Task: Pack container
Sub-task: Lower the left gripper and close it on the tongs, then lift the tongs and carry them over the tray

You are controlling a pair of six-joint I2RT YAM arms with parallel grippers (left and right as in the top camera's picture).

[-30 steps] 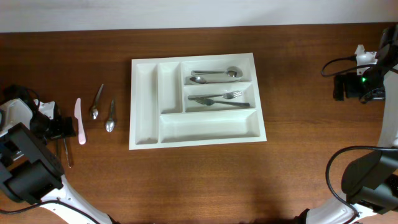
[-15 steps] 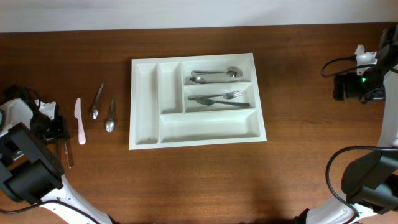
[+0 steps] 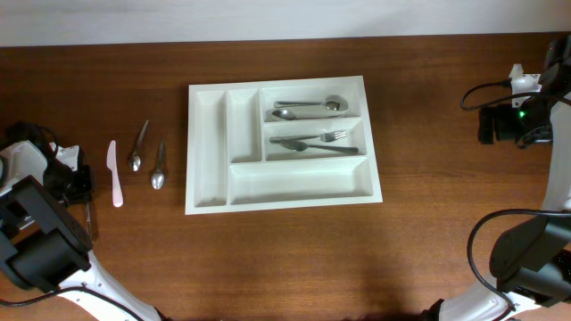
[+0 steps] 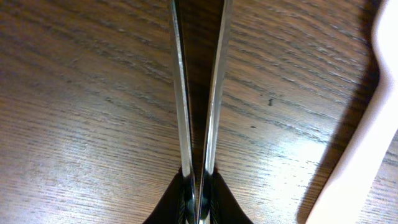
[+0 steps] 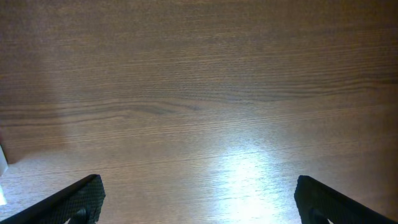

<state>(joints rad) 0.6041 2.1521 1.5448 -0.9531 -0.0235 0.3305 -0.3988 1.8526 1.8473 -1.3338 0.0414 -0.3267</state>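
The container (image 3: 299, 181), a large white tray, lies mid-table; two spoons (image 3: 308, 107) and forks (image 3: 317, 141) rest in its right-hand compartments. At the far left my left gripper (image 3: 83, 191) is down on the table. Its black fingers (image 4: 227, 202) are pressed on two thin metal strips (image 4: 180, 93) of a utensil that runs away from them. That utensil (image 3: 89, 216) shows as a thin dark line in the overhead view. My right gripper (image 5: 199, 205) hangs open over bare wood at the far right, holding nothing.
A white plastic knife (image 3: 114, 174) lies just right of the left gripper and fills the right edge of the left wrist view (image 4: 364, 130). Two loose metal spoons (image 3: 138, 147) (image 3: 159, 167) lie between it and the tray.
My left gripper has gone from wide open to shut on the thin metal utensil, which shifted slightly left. The right arm has not moved.
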